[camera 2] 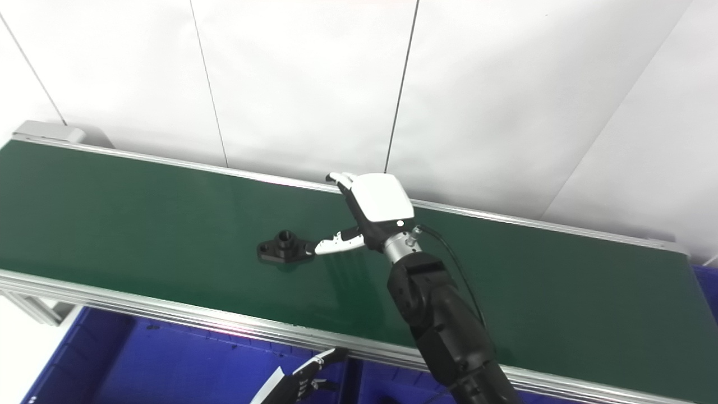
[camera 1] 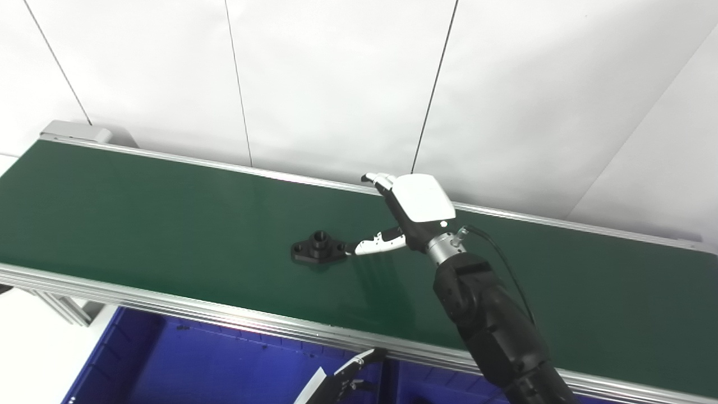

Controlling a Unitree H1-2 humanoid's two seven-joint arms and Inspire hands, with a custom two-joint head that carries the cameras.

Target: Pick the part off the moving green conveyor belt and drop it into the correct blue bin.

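Note:
A black flanged part [camera 1: 318, 247] with a raised round hub lies flat on the green conveyor belt [camera 1: 140, 207], near its front half. My right hand [camera 1: 401, 216] hovers over the belt just right of the part, open, fingers spread toward the far rail and the thumb tip reaching to the part's right edge. It holds nothing. My left hand [camera 1: 342, 379] is low below the belt's front rail, over the blue bin [camera 1: 185, 365]; only its fingertips show, so I cannot tell its state. The part also shows in the right eye view [camera 2: 285, 247].
Aluminium rails [camera 1: 235, 320] edge the belt front and back. A white panelled wall [camera 1: 336, 84] stands behind. A divider splits the blue bin [camera 2: 168, 365] below the front rail. A second blue bin edge [camera 2: 708, 286] shows at the far right.

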